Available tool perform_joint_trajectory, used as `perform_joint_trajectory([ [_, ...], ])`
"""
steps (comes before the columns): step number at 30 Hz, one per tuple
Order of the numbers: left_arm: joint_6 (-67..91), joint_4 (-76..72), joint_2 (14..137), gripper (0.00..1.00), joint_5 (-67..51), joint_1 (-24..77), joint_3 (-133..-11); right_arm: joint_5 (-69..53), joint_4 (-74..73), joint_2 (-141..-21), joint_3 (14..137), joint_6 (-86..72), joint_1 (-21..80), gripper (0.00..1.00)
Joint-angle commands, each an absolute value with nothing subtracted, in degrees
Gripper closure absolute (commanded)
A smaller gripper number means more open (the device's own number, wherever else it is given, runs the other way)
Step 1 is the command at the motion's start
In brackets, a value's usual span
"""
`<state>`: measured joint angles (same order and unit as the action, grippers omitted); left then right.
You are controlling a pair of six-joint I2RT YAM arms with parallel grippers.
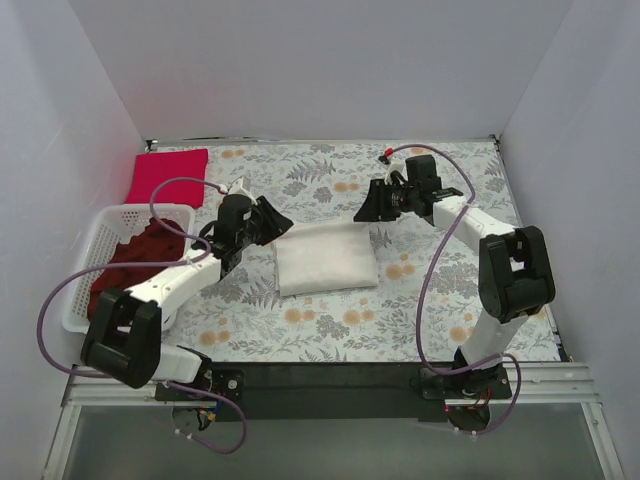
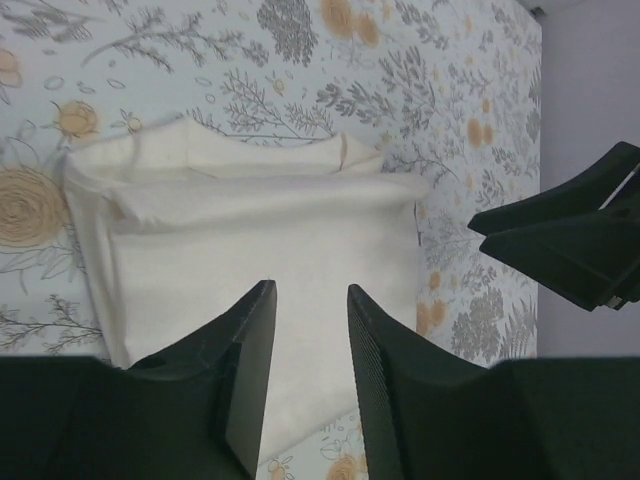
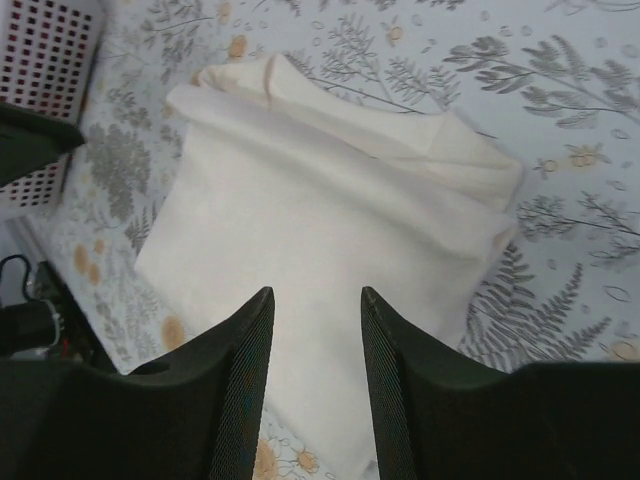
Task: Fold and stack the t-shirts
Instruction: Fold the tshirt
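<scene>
A cream-white t-shirt (image 1: 325, 258) lies folded into a rectangle in the middle of the floral table cloth. My left gripper (image 1: 283, 224) hovers at its upper left corner and my right gripper (image 1: 362, 215) at its upper right corner. Both are open and hold nothing. The left wrist view shows the left gripper (image 2: 310, 288) above the folded cream shirt (image 2: 250, 230). The right gripper (image 3: 316, 292) hangs over the same shirt (image 3: 330, 200) in its own wrist view. A crimson-pink t-shirt (image 1: 168, 178) lies folded at the back left. A dark maroon t-shirt (image 1: 135, 260) sits bunched in the basket.
A white lattice basket (image 1: 100, 225) stands at the table's left edge, beside the left arm. White walls close off the left, back and right of the table. Purple cables loop from both arms.
</scene>
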<state>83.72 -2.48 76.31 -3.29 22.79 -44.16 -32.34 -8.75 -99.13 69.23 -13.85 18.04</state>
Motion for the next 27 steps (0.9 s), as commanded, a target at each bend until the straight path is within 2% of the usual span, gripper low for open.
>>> perform_joint_trajectory([
  [1,83.7,-9.2,81.9,0.69,-11.3,23.0,-43.9,-46.3,4.5,-102.5,67.3,-20.8,18.3,0.53],
  [2,83.8,-10.3,83.1,0.75,-12.2,23.0,-44.7,-48.2,7.5,-103.3,66.8,-21.5,18.3,0.53],
  [3,83.8,-12.5,84.4,0.77,-12.6,22.9,-45.1,-48.7,8.0,-104.2,67.1,-21.6,18.3,0.53],
  [12,85.9,-18.7,101.5,0.89,-13.8,18.8,-50.5,-51.7,10.5,-119.1,75.5,-22.4,15.7,0.54],
  [20,85.3,-19.3,111.3,0.90,-14.0,16.6,-54.0,-52.6,12.7,-128.8,82.0,-25.7,12.2,0.54],
  [22,85.5,-19.5,110.8,0.89,-13.7,16.4,-53.4,-52.5,12.8,-128.8,82.2,-26.9,11.5,0.54],
  [27,85.3,-18.6,105.6,0.82,-12.9,16.3,-51.9,-51.2,13.1,-122.5,78.2,-27.7,11.1,0.53],
])
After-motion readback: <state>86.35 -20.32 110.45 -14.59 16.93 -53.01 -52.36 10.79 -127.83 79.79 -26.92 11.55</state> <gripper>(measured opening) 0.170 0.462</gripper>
